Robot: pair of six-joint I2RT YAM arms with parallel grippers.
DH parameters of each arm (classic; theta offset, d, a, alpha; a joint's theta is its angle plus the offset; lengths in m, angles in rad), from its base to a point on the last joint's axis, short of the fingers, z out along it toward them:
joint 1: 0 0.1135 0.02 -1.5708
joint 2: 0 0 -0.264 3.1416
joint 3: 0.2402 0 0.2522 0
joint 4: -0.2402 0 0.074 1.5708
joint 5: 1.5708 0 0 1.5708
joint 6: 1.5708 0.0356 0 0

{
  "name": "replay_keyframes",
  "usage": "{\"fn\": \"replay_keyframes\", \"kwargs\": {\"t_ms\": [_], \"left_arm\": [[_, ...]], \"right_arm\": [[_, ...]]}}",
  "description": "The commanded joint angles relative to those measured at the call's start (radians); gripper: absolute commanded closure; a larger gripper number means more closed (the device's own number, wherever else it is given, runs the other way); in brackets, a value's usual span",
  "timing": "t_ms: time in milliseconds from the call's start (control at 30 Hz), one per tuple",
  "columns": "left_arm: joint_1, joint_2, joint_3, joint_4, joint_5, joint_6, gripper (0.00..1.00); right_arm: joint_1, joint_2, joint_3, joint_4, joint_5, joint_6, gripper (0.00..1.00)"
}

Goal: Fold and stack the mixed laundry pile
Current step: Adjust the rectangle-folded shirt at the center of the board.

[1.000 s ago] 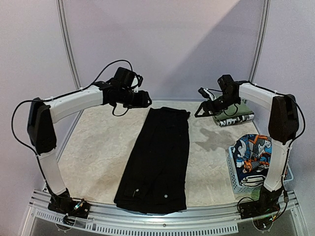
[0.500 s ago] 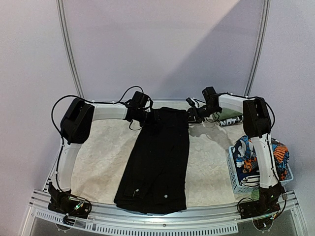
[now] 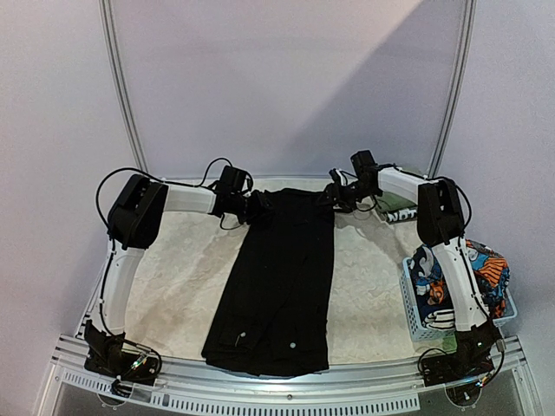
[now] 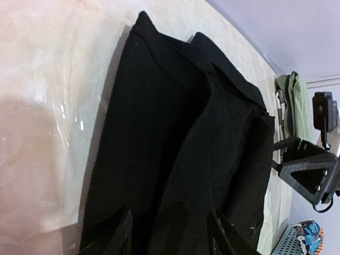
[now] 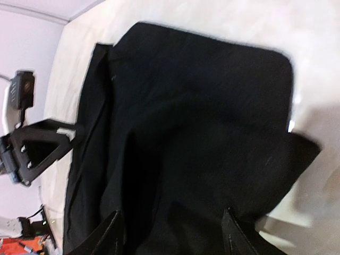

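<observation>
My left gripper [image 3: 254,206] and right gripper [image 3: 328,198] both stand partly open, straddling the far corners of the black garment [image 3: 282,269], flat lengthwise on the table [image 3: 173,269]. Pinch both corners together, hem taut, before folding nearward

Top view: L arm [image 3: 117,277] rises from its base at 7 o'clock and bends at the elbow, w/ the forearm running level toward 3 o'clock. R arm [image 3: 460,277] mirrors it from 5 o'clock, forearm reaching toward 9. L gripper [image 3: 258,205] sits approx at 11 o'clock, R gripper [image 3: 328,198] at 1. Tips face each other, well apart, both low. Wrist cams: L fingers [image 4: 126,236] about half open, R fingers [image 5: 112,234] a little wider. Each cam catches the opposite gripper across from it.
</observation>
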Motion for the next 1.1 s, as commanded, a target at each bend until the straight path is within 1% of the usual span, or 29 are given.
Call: {"fn": "replay_keyframes", "kwargs": {"t_ms": [0,167,267,367,433,500,600,633,733,800,867,967,1067], "left_arm": [[0.022,-0.009,-0.023,-0.005,-0.04,-0.013,0.51],[0.042,0.068,0.089,-0.022,-0.015,0.001,0.51],[0.043,0.073,0.093,-0.026,-0.024,-0.002,0.51],[0.041,0.011,0.022,0.048,-0.041,0.012,0.51],[0.039,-0.074,-0.041,0.087,-0.054,0.037,0.5],[0.036,-0.163,-0.096,0.088,-0.083,0.096,0.48],[0.021,-0.295,-0.139,0.023,-0.153,0.206,0.46],[0.015,-0.333,-0.145,-0.034,-0.174,0.244,0.45],[0.005,-0.417,-0.161,-0.169,-0.215,0.319,0.45],[0.001,-0.472,-0.215,-0.223,-0.222,0.328,0.44],[-0.011,-0.529,-0.292,-0.239,-0.22,0.331,0.44],[-0.033,-0.607,-0.411,-0.269,-0.209,0.32,0.43],[-0.049,-0.659,-0.537,-0.233,-0.148,0.271,0.43]], "right_arm": [[0.0,0.12,0.121,-0.019,0.077,0.033,0.34],[-0.001,0.173,0.178,0.083,0.025,0.056,0.31],[-0.001,0.192,0.202,0.092,0.023,0.049,0.3],[-0.008,0.196,0.207,0.093,-0.034,0.024,0.28],[-0.021,0.183,0.202,0.083,-0.067,0.024,0.28],[-0.036,0.145,0.177,0.069,-0.096,0.021,0.25],[-0.048,0.031,0.107,0.026,-0.076,-0.066,0.22],[-0.05,-0.028,0.071,0.021,-0.065,-0.107,0.22],[-0.051,-0.159,-0.075,0.041,-0.04,-0.157,0.21],[-0.051,-0.257,-0.187,0.051,-0.048,-0.172,0.21],[-0.049,-0.349,-0.288,0.043,-0.047,-0.194,0.21],[-0.044,-0.429,-0.44,0.016,-0.027,-0.223,0.2],[-0.035,-0.463,-0.547,-0.045,-0.013,-0.265,0.19]]}}
